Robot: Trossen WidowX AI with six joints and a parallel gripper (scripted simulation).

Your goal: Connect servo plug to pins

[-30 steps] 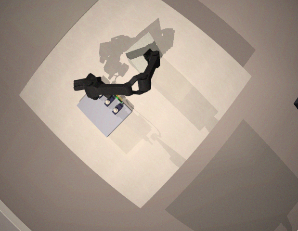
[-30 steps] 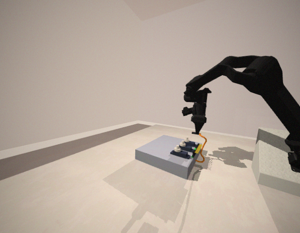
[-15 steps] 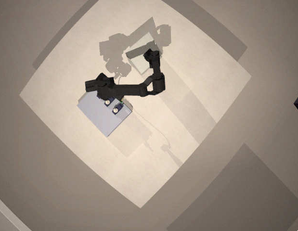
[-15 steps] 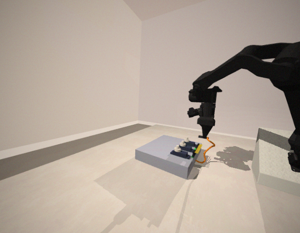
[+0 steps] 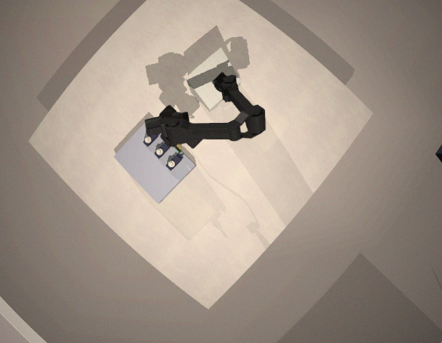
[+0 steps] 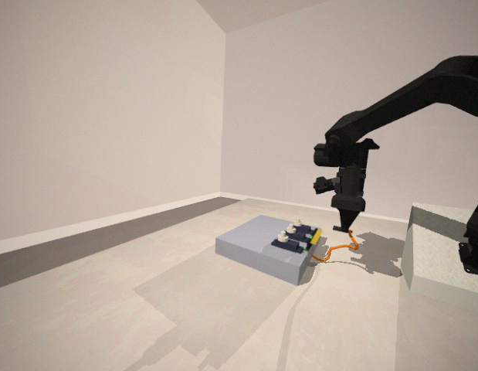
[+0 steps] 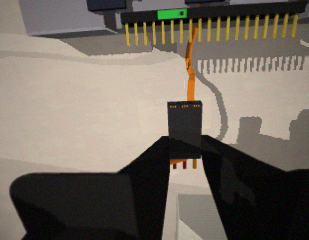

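In the wrist view my gripper [image 7: 184, 142] is shut on the small black plug [image 7: 184, 129], whose three holes face the holder. The orange lead [image 7: 191, 65] runs from the plug up to the pin row. The row of thin yellow pins [image 7: 214, 29] sticks out from a black strip, with a green band [image 7: 171, 14] and a dark dot at its right end. The plug sits well short of the pins and a little right of the band. In the side view the gripper [image 6: 342, 227] hangs beside the grey-blue holder [image 6: 269, 245] with the lead [image 6: 337, 249] looping to the floor.
Three dark servos with white horns [image 5: 158, 150] sit on the holder [image 5: 154, 168]. The arm's pale base block [image 6: 442, 251] stands to the right of the holder. The arm reaches over the holder's edge in the top view [image 5: 206, 131].
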